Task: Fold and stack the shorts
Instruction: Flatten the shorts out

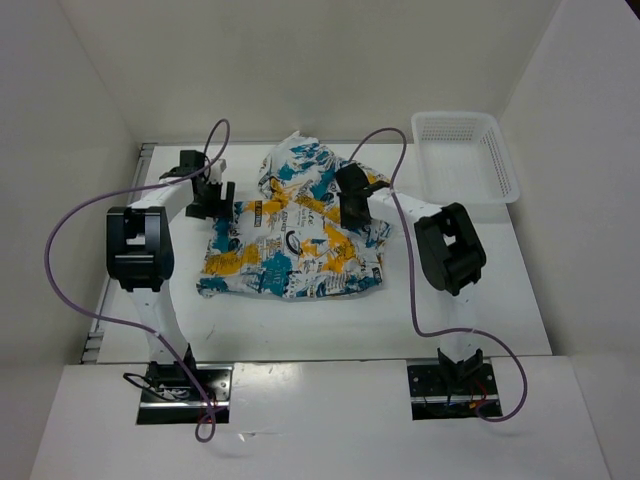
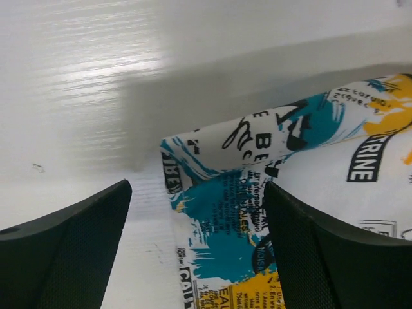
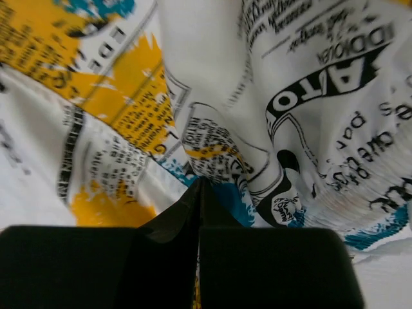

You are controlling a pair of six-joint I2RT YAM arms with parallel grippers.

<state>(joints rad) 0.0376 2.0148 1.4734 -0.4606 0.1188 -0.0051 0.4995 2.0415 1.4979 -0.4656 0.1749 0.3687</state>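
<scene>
Your left gripper (image 2: 198,193) stands apart beside the soft, crumpled shorts (image 1: 290,250); your right gripper (image 3: 199,183) pinches a wrinkled fold.

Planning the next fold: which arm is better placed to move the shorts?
Right. The right gripper is shut, seemingly pinching the shorts; the left gripper stands open at their left edge, holding nothing.
</scene>
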